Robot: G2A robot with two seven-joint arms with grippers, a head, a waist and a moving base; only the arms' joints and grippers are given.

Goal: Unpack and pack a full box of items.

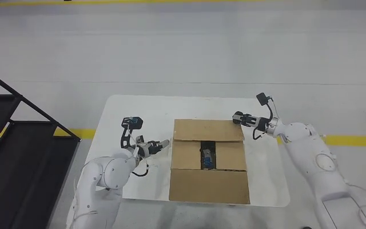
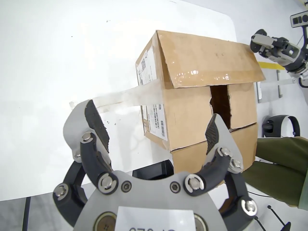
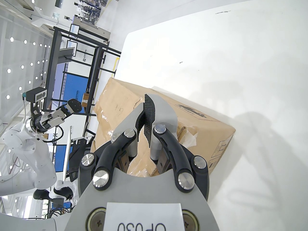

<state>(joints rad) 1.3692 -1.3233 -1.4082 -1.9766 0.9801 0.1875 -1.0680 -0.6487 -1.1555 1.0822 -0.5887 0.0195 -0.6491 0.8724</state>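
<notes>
A brown cardboard box [image 1: 209, 154] stands in the middle of the white table [image 1: 137, 114]. Its far flap [image 2: 207, 58] is raised, and a gap between the inner flaps shows a blue item [image 1: 207, 160] inside. My left gripper [image 1: 162, 143] is open just left of the box; in the left wrist view the left gripper [image 2: 151, 111] faces the labelled side of the box [image 2: 192, 111]. A strip of clear tape [image 2: 125, 97] stretches from that side toward one of its fingers [image 2: 96, 123]. My right gripper [image 1: 238, 118] is shut at the far right corner of the box; in the right wrist view the right gripper [image 3: 147, 111] has nothing between its pads above the box [image 3: 204, 126].
A black metal rack [image 1: 28, 149] stands off the table's left side. Bare tabletop lies behind the box and to its left. The box's near flap [image 1: 209, 186] reaches the table's front edge.
</notes>
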